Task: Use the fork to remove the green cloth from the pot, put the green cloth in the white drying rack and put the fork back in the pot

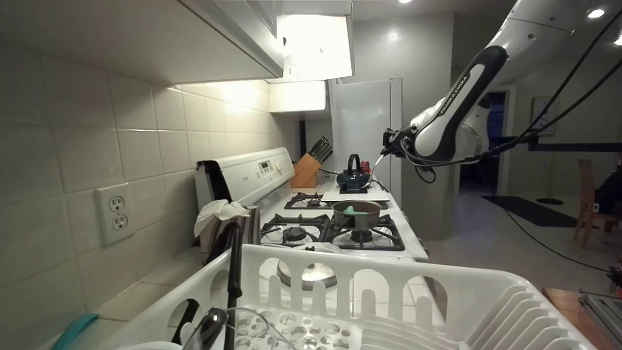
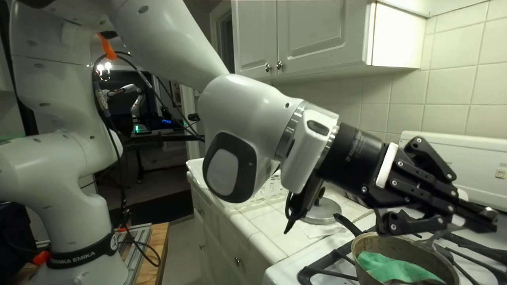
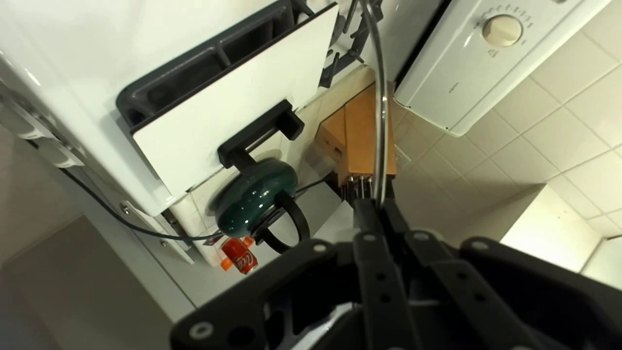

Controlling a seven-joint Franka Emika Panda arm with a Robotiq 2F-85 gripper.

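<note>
The green cloth (image 2: 390, 267) lies inside the small steel pot (image 1: 364, 220), soft, teal and crumpled into loose folds, part of it visible over the near rim. The pot, stained and dull, stands on the white stove (image 1: 412, 240). In an exterior view, with twelve at the top, the end effector (image 3: 379, 206) hangs near one o'clock from the cloth, higher than the pot. Its fingers are pinched together, as good as fully closed, with the thin metal handle of the fork (image 3: 382, 121) gripped between the tips. There the fork slants down toward seven o'clock, its lower end apart from both cloth and pot. In the wrist view the handle runs from the fingertips toward twelve. From the pot, again in an exterior view, the white drying rack (image 1: 478, 291) sits at six o'clock, on the tiled desk (image 2: 273, 221); at twelve, a white board (image 3: 233, 116) lies just beyond the pot and a dark green kettle (image 3: 257, 194) stands past it, a red can (image 3: 239, 255) beside the kettle. A wooden knife block (image 1: 305, 171) is between ten and eleven.
</note>
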